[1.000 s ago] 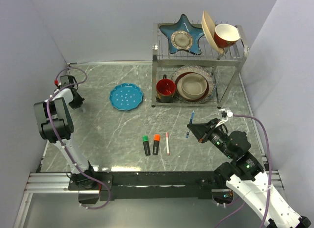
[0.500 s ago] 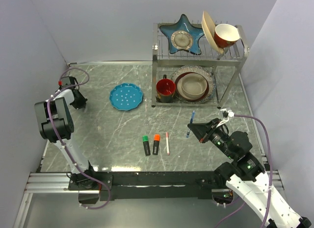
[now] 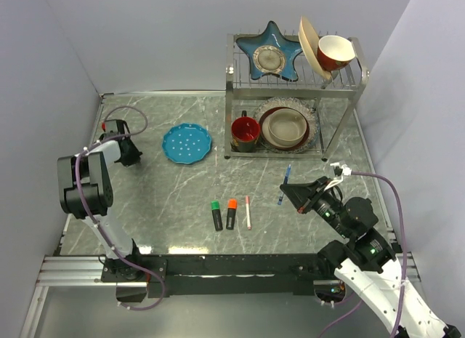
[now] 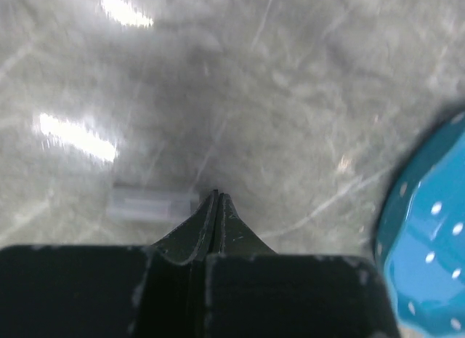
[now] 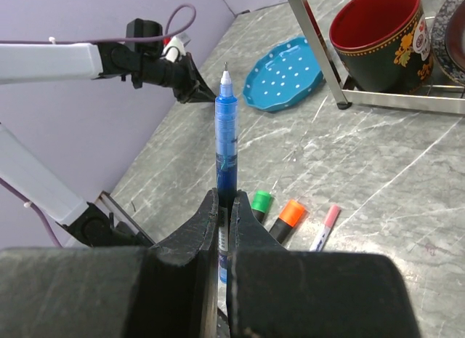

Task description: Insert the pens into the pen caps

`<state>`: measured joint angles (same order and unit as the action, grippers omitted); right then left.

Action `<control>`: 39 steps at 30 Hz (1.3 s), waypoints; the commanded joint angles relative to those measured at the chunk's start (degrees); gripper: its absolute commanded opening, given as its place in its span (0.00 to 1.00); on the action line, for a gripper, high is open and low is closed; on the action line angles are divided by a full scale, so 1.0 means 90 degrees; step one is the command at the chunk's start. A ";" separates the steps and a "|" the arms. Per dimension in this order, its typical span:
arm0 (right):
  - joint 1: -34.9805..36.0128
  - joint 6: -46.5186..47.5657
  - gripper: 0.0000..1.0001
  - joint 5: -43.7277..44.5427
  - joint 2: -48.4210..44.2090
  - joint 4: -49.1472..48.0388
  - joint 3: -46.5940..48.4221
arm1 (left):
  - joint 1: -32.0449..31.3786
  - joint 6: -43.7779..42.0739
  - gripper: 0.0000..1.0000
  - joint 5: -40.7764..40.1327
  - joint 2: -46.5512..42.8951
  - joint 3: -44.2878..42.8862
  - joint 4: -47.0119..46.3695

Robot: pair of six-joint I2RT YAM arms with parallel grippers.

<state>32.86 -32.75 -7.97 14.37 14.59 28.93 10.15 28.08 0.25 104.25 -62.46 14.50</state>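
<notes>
right gripper point(image 5: 223, 204) is clamped tight on the blue pen point(image 5: 226, 142), low on the barrel, bare tip pointing up and away from the wrist. in the top view the pen hangs above the table point(image 3: 182, 196) at about 3 o'clock, off the surface.

left gripper point(image 4: 216, 201) sits far over at 9 o'clock, jaws pressed together, nothing between them. in its wrist view a pale tube point(image 4: 151, 204) lies on the table at 9 o'clock of the tips, just beside them. it's blurred, could be the blue pen's cap, can't tell. blue plate point(image 4: 429, 243) is near, at its 3 o'clock.

green-capped marker point(image 3: 216, 215), orange-capped marker point(image 3: 231, 214) and white pen point(image 3: 248, 212) with a pink cap lie in a row at 6 o'clock. they look done. blue pen reads as the last one.

for the step:
- left has to open and take the cap near its closed end, mouth facing out of the jaws.
- bring both toward mid-table and line up the cap axis with the pen axis before closing the gap.
- check alignment in the right wrist view, the tip shows well there.
- push slow, straight along the barrel.
- the hold on the pen is low with a long free length, so any side load may tilt it in the jaws.
</notes>
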 commanded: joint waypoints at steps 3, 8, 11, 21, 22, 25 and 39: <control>0.0030 0.0026 0.00 -0.0003 -0.0142 -0.0010 0.0350 | -0.0034 0.0308 0.01 -0.0250 -0.0927 0.0592 0.0127; 0.0021 0.0006 0.00 0.0016 -0.0190 0.0010 0.0331 | -0.0034 0.1273 0.03 -0.1442 -0.1776 0.0397 0.0594; 0.0030 -0.0023 0.00 0.0026 -0.0171 -0.0039 0.0292 | -0.0034 0.2415 0.38 -0.2282 -0.2158 0.0211 0.1161; 0.0020 0.0055 0.00 0.0064 -0.0034 -0.0049 0.0331 | 0.0005 0.5822 0.53 -0.2226 -0.2004 -0.0285 0.2332; 0.0011 0.0075 0.00 0.0152 -0.0054 0.0000 0.0350 | 0.0014 0.5961 0.53 -0.2032 -0.1732 -0.0413 0.2489; 0.0030 0.0172 0.00 0.0250 -0.0054 0.0078 0.0438 | 0.0044 0.6333 0.52 -0.1689 -0.1263 -0.0804 0.2734; 0.0030 0.0387 0.00 0.0426 0.0161 0.0088 0.0546 | 0.0044 0.6949 0.48 -0.1775 -0.0040 -0.1332 0.2959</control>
<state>32.86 -30.81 -5.48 15.07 16.36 30.98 10.39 88.16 -14.50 102.37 -71.33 38.26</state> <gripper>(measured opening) 0.046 0.478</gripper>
